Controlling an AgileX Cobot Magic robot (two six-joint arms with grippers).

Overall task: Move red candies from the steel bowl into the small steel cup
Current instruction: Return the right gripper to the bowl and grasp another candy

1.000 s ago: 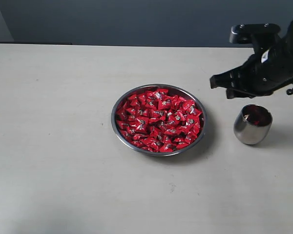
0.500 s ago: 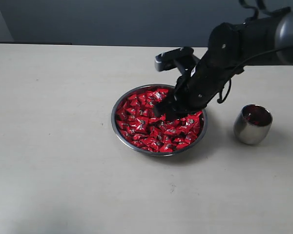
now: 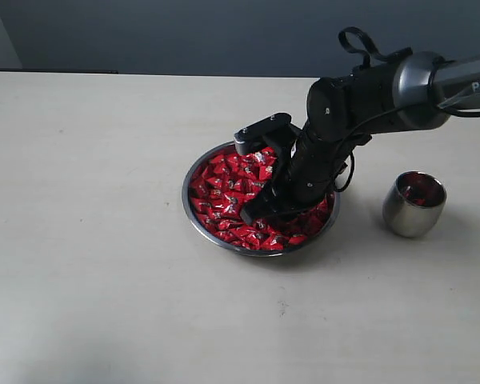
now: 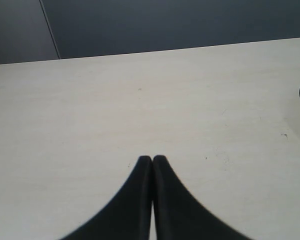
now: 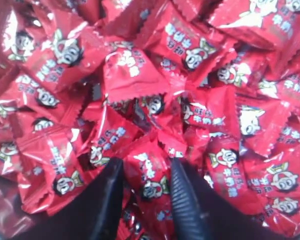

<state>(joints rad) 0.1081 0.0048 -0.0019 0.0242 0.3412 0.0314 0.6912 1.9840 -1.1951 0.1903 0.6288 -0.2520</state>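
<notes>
A pale table (image 3: 104,280) is backed by a dark wall (image 3: 184,32). The right gripper (image 5: 146,167) is sunk among the candies (image 5: 135,75) in the bowl (image 3: 190,210), fingers narrowly parted about one; whether it is gripped cannot be told. The cup (image 3: 408,218) is set well apart. The left gripper (image 4: 152,161) is pressed closed above bare table.

There is 1 steel bowl (image 3: 185,192), 1 small steel cup (image 3: 412,214) and 1 surface (image 3: 88,240). The red candies (image 3: 224,196) are heaped too thickly for an exact count; well over 40 show in the bowl. Red shows inside the cup, number unclear. There are 2 end effectors: 1 right end effector (image 5: 145,167) and 1 left end effector (image 4: 152,160).
</notes>
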